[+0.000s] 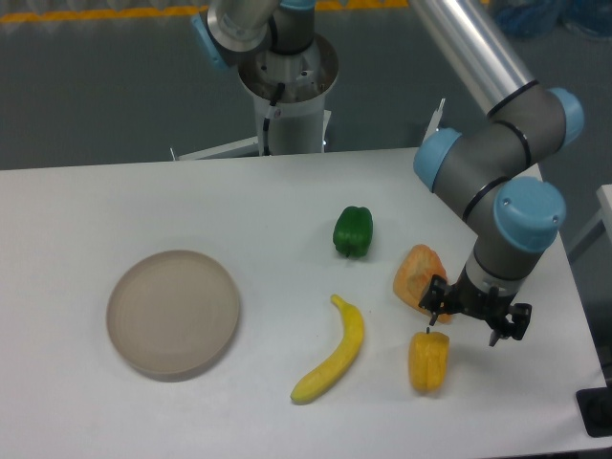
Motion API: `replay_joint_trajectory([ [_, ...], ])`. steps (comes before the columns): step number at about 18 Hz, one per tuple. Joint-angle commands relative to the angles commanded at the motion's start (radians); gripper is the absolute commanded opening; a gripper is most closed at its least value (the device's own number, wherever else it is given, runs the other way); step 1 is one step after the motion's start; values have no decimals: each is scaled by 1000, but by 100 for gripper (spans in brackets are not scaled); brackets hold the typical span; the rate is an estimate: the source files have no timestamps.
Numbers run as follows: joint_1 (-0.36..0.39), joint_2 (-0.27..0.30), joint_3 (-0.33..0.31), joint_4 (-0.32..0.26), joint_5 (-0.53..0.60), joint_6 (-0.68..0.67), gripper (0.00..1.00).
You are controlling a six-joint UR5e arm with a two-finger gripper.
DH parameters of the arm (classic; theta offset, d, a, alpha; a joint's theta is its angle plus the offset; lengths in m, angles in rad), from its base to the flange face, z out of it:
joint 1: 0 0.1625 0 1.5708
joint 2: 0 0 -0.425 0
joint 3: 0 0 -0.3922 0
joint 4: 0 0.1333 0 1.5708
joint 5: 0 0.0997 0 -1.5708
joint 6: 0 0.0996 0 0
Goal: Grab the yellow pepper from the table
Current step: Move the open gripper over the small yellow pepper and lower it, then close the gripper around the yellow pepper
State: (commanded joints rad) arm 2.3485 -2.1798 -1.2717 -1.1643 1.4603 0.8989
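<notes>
The arm reaches down over the table's (191, 201) right side, gripper (469, 320) pointing downward, its dark fingers (435, 311) spread apart.

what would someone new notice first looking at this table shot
Most likely the grey and blue robot arm coming in from the upper right, its gripper hanging just above and to the right of the yellow pepper near the front right of the white table. Next, the bright fruit cluster: a banana, a green pepper and an orange wedge, with a round beige plate alone at left.
</notes>
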Motion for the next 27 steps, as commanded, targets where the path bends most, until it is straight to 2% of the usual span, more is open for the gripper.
replay_joint_trajectory([
  [6, -18, -14, -35, 77, 6, -15, 100],
  [8, -18, -8, -58, 78, 6, -14, 100],
  [15, -34, -5, -75, 83, 6, -35, 100],
  [19, -43, -14, -92, 150, 11, -55, 100],
  [20, -41, -12, -100, 158, 11, -54, 97],
  [21, -43, -12, -103, 161, 11, -51, 85],
  [27, -41, -11, -101, 163, 11, -45, 48],
])
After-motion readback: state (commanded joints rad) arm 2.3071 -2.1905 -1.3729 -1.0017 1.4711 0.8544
